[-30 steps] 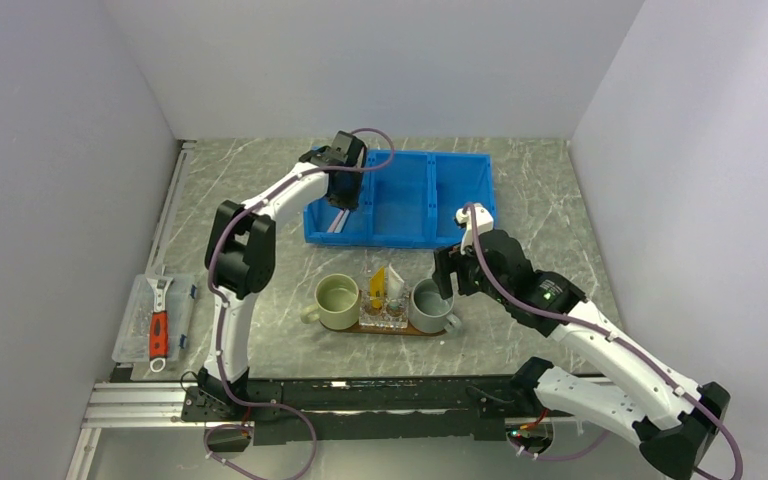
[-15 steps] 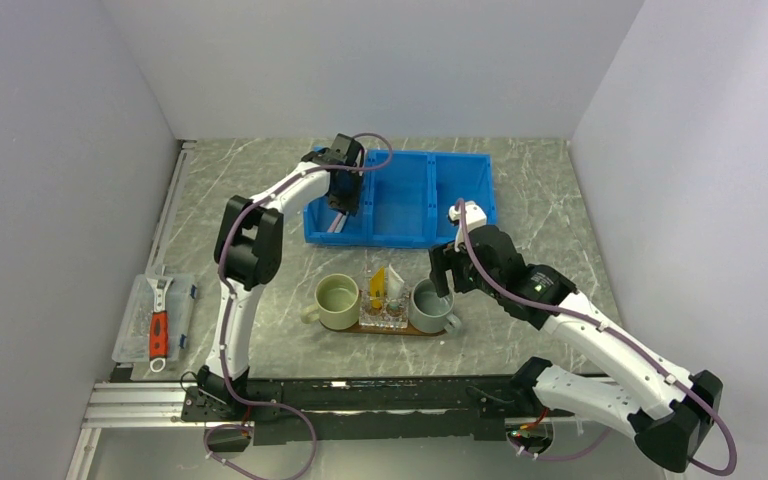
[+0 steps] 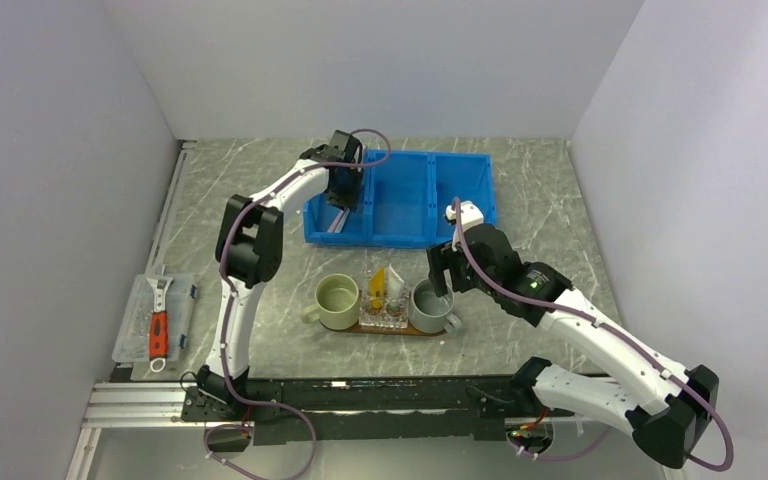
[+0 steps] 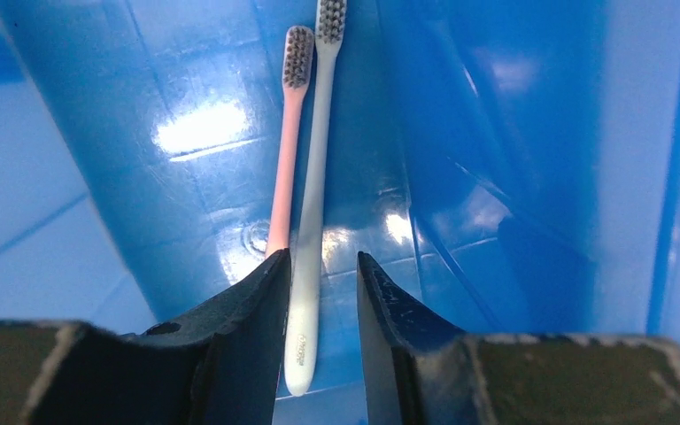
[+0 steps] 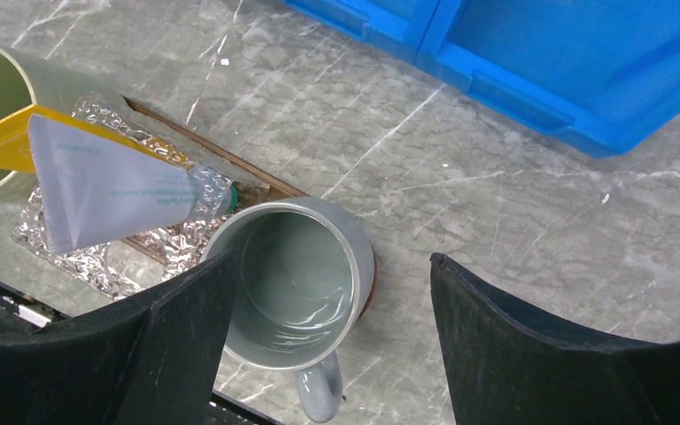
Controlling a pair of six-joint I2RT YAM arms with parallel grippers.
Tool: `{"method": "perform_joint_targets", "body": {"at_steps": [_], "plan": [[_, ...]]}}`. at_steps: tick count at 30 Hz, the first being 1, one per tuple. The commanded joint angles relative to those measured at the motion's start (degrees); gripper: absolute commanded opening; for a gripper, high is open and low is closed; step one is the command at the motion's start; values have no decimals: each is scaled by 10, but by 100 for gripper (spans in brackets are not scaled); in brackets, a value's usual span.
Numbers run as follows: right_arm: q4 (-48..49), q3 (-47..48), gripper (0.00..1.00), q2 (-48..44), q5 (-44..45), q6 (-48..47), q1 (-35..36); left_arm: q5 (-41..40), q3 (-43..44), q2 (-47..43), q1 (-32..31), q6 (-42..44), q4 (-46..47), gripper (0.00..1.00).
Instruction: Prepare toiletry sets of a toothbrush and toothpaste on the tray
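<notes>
The pinkish toothbrush (image 4: 285,150) and the pale grey toothbrush (image 4: 314,177) lie side by side in the left compartment of the blue bin (image 3: 400,200). My left gripper (image 4: 323,266) is down in that compartment. Its jaws stand narrowly apart around the grey handle, with a gap on the right side. The yellow tube (image 5: 0,142) and the white tube (image 5: 106,181) stand in a clear holder (image 3: 385,312) on the dark-brown tray (image 5: 257,177). My right gripper (image 5: 332,261) is open and empty above the grey mug (image 5: 297,283).
A pale green mug (image 3: 338,300) stands at the tray's left end and the grey mug (image 3: 430,305) at its right end. A clear box of tools (image 3: 155,320) sits at the table's left edge. Grey walls close in on three sides.
My left gripper has shifted a little further into the bin's left compartment. My right gripper has stayed over the grey mug.
</notes>
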Motion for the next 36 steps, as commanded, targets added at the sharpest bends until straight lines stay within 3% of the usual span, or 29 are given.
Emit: {"method": "perform_joint_targets", "body": {"at_steps": [1, 14, 24, 28, 36], "plan": [[9, 27, 80, 3, -3, 4, -4, 5, 27, 13, 3, 13, 5, 39], [9, 28, 80, 6, -4, 5, -5, 12, 20, 28, 3, 15, 8, 37], [11, 30, 80, 11, -8, 7, -5, 10, -1, 26, 4, 17, 17, 15], [12, 31, 80, 14, -10, 8, -6, 5, -9, 19, 5, 19, 23, 0], [9, 44, 80, 16, -10, 6, -6, -16, -48, -46, 6, 28, 56, 0]]}}
